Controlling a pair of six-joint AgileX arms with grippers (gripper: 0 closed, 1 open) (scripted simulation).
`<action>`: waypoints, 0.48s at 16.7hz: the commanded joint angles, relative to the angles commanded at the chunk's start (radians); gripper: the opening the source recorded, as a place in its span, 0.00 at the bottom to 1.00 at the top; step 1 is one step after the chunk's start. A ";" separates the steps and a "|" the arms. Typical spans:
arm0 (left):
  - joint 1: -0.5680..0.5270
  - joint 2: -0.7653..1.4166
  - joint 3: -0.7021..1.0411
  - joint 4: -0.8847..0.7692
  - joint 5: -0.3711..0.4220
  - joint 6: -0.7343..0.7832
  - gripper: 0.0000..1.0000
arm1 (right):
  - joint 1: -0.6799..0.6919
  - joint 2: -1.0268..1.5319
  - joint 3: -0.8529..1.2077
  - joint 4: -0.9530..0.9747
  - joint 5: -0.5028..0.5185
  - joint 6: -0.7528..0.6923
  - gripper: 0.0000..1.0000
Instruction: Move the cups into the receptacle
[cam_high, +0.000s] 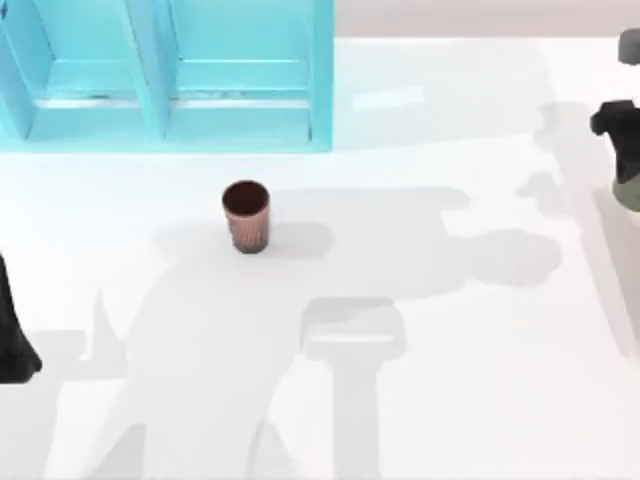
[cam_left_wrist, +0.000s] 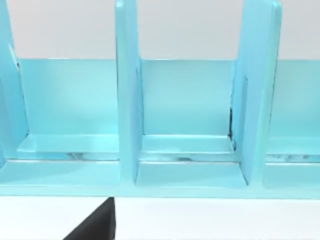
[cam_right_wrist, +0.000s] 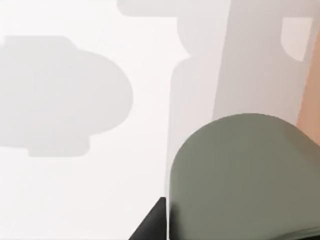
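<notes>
White surface (cam_high: 470, 400) is carrying the copper cup (cam_high: 245, 215) well apart from the right gripper (cam_high: 625, 150), which is apparently grasping the olive cup (cam_right_wrist: 240, 175) and is risking a slip before the blue receptacle (cam_high: 170, 70).

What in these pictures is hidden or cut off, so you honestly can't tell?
- Right gripper: cut by the top view's right edge; its fingers can't be judged.
- Olive-grey cup: its rim and inside are cut off by the right wrist view's edge; whether it is gripped is unclear.
- Left gripper: a dark sliver at the top view's left edge.
- Blue receptacle: its back runs off the top view.
- Copper cup: its dark inside hides any contents.
</notes>
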 joint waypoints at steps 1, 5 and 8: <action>0.000 0.000 0.000 0.000 0.000 0.000 1.00 | -0.040 -0.005 0.007 -0.046 0.002 -0.009 0.00; 0.000 0.000 0.000 0.000 0.000 0.000 1.00 | -0.128 -0.013 0.005 -0.137 0.010 -0.019 0.00; 0.000 0.000 0.000 0.000 0.000 0.000 1.00 | -0.128 -0.013 0.005 -0.137 0.010 -0.019 0.00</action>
